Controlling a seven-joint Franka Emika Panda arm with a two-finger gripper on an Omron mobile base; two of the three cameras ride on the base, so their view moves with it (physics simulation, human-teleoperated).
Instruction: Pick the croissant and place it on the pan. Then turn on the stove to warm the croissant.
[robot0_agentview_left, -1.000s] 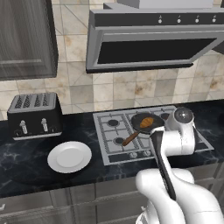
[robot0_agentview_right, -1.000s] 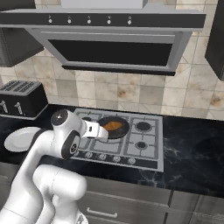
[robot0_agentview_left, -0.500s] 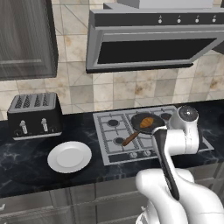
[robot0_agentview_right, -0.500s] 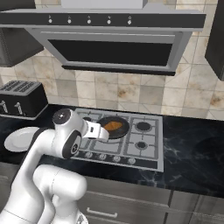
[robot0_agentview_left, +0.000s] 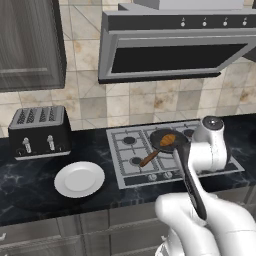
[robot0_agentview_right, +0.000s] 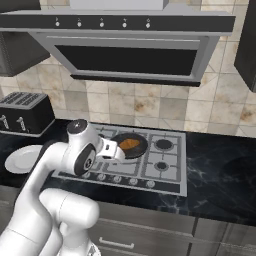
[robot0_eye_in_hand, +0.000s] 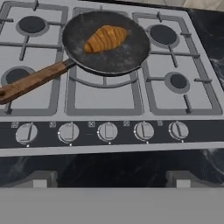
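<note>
Croissant (robot0_eye_in_hand: 105, 38): we find it lying inside the pan (robot0_eye_in_hand: 114, 54), near the pan's middle in the hand view, long axis running lower left to upper right.

Pan: on the stove (robot0_eye_in_hand: 105, 94) grates; wooden handle (robot0_eye_in_hand: 30, 82) points lower left, toward the knob row (robot0_eye_in_hand: 106, 131).

Gripper (robot0_agentview_right: 119, 148): just beside the pan, jaws apart, nothing between them.

Desk (robot0_agentview_left: 35, 172): carries a white plate (robot0_agentview_left: 79, 178) and toaster (robot0_agentview_left: 39, 131).

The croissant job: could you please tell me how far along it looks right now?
Done: the croissant lies in the pan on the stove. In hand: nothing, and the hand view faces the knobs. Left: turning one on; no flame shows.
</note>
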